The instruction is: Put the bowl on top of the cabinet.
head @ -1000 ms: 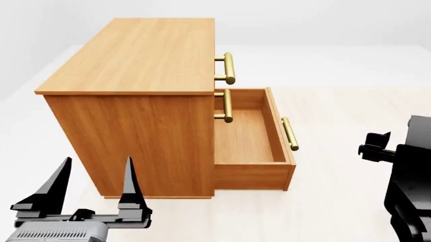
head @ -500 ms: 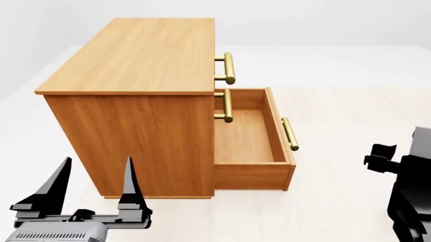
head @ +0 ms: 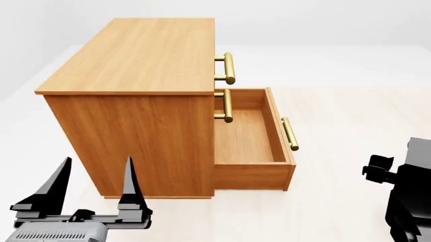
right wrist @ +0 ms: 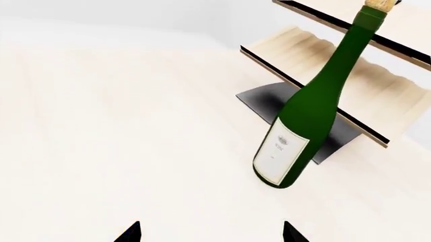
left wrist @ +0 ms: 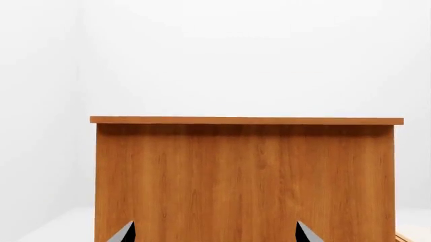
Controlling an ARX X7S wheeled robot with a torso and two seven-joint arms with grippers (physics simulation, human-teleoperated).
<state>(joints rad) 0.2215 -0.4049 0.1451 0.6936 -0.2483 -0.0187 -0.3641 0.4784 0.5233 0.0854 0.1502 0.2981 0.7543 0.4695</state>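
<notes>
The bowl shows in none of the views. The cabinet [head: 135, 65] is an orange-brown wooden chest with a flat bare top and brass bar handles; it stands ahead of me and to the left. Its side panel [left wrist: 243, 176] fills the left wrist view. My left gripper [head: 94, 174] hangs low in front of that side, open and holding nothing, its tips [left wrist: 215, 234] wide apart. My right arm [head: 407, 201] is at the far right, away from the cabinet. My right gripper [right wrist: 210, 232] is open over pale floor, nothing between its fingers.
The cabinet's bottom drawer [head: 246, 136] is pulled out to the right and holds nothing. In the right wrist view a green wine bottle [right wrist: 303, 121] stands on the floor beside a tilted pale-wood rack with a black frame [right wrist: 336, 65].
The right arm has dropped lower at the head view's right edge. The left gripper and the cabinet have not moved.
</notes>
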